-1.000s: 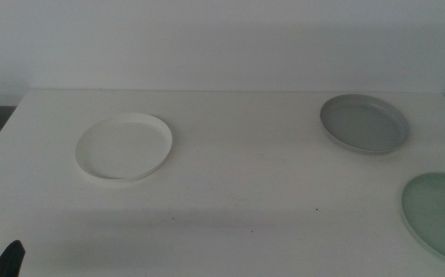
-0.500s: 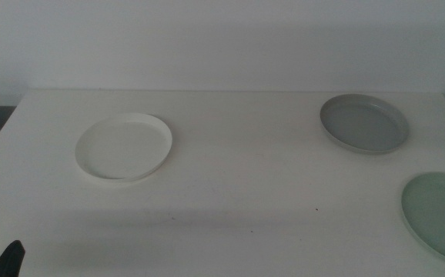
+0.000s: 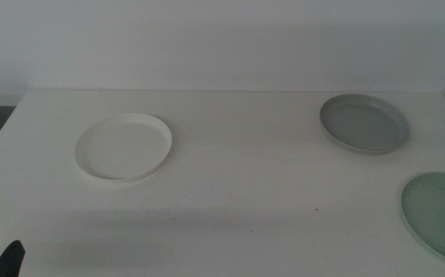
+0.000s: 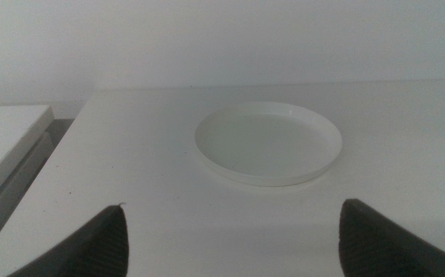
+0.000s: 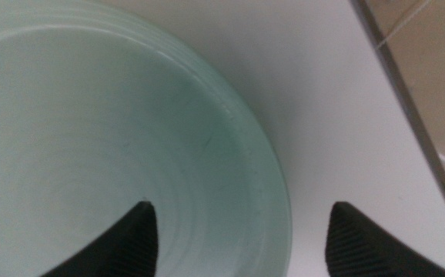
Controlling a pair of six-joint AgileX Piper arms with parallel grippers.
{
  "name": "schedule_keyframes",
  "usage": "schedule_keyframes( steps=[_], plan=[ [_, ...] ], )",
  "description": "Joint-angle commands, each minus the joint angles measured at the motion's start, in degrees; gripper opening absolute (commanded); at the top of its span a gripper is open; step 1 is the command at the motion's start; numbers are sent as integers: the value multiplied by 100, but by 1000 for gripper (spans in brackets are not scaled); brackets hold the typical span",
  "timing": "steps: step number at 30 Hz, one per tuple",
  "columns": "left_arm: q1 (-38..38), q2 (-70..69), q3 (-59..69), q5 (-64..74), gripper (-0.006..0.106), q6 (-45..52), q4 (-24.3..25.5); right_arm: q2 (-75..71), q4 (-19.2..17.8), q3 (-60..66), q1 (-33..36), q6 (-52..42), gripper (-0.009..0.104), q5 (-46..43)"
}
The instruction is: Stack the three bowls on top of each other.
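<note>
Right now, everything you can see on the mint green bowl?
The mint green bowl is a shallow, round, plate-like dish with a low rim and faint concentric rings inside; the material looks like matte glazed ceramic or plastic. It is empty and sits flat on the white table at the near right, partly cut off by the middle view's edge. The right gripper hangs open straddling its rim, one jaw over the inside and one outside; contact cannot be told.

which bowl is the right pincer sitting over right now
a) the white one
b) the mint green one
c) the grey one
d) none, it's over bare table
b, the right wrist view shows the right pincer open straight above the rim of the mint green bowl, which lies at the table's right edge, apart from the other two bowls.
</note>
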Motion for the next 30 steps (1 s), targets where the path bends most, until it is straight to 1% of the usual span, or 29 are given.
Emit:
schedule_keyframes(
  steps=[1,8,11,15,19,24,28,30],
  plan=[
    [2,-22,-2,-73,94,5,7,230,-13,-31,-39,-38,52,-96],
    [2,-22,-2,-73,94,-6,7,584,-78,-31,-39,-84,44,-105],
    [2,-22,-2,-73,94,-6,7,641,-251,-31,-39,11,39,-105],
    [2,-22,-2,-73,94,-6,7,641,-469,-31,-39,184,29,-105],
    [2,-22,-2,-73,94,-6,7,641,-469,-31,-39,184,19,-81],
    [2,-22,-2,-73,94,-6,7,641,-469,-31,-39,197,11,-57],
    [2,-22,-2,-73,94,-7,7,612,-510,-31,-39,176,-1,93],
    [2,-22,-2,-73,94,-7,7,513,-497,-31,-39,176,-3,234]
  ],
)
